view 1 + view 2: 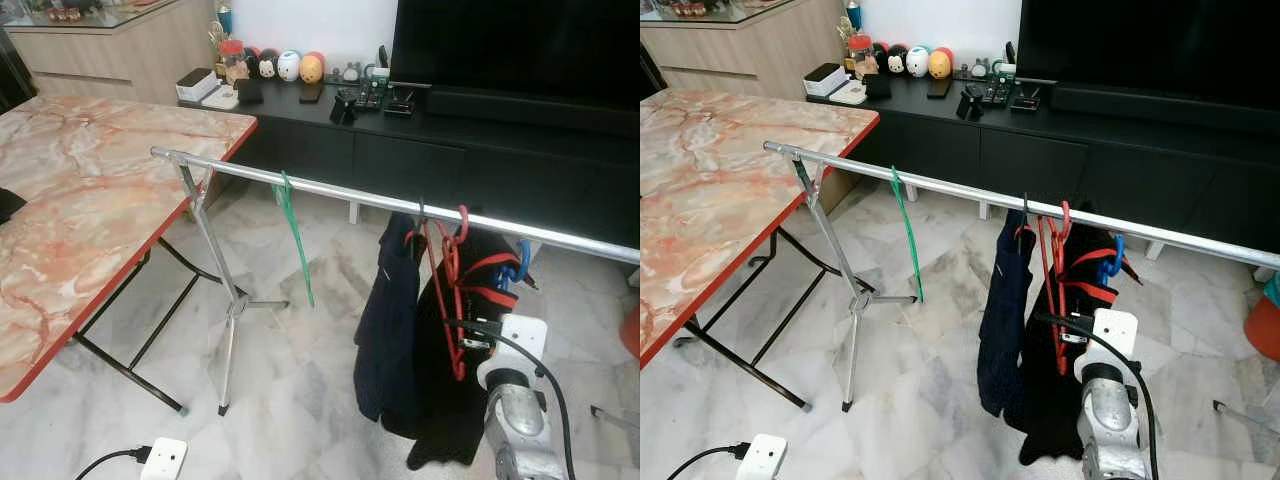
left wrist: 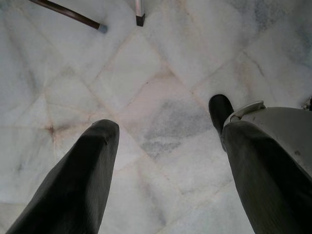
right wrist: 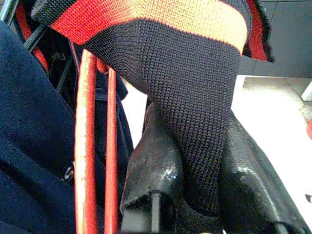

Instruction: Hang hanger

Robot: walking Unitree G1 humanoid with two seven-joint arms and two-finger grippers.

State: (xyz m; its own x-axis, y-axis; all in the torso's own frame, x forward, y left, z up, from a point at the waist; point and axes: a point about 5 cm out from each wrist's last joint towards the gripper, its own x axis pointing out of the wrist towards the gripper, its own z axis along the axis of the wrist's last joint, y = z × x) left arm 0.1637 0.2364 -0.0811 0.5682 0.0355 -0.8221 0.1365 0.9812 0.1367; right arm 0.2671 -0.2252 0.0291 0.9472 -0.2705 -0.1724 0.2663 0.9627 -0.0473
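My right fingers [image 3: 195,195] are raised to the clothes on the right part of the long silver metal rail [image 1: 400,204], and they close on a fold of the black knitted garment with red and orange stripes [image 3: 195,97], which runs down between the two black pads. Just left of that fold hangs the red plastic hanger [image 1: 450,290], its hook over the rail and its thin red bars [image 3: 87,146] lying right beside my right fingers, touching the cloth. Further left on the same rail a dark navy garment [image 1: 390,320] hangs down, pressed against the black one. A blue hanger hook [image 1: 518,268] shows at the right edge of the black garment. Well to the left along the rail a thin green plastic hanger [image 1: 295,240] hangs alone and slanted, near the silver tripod leg [image 1: 228,330] that holds the rail up. My left fingers [image 2: 161,161] hang low over the white marble floor [image 2: 161,87], spread apart with nothing between them. On the left stands the folding desk with a pink marbled top and red edge [image 1: 90,210]. Behind the rail, at the far side, a long black low cabinet [image 1: 420,150] carries small round toy figures [image 1: 290,66] and a large dark television screen [image 1: 510,45]. The white mount on my left wrist shows at the near left.
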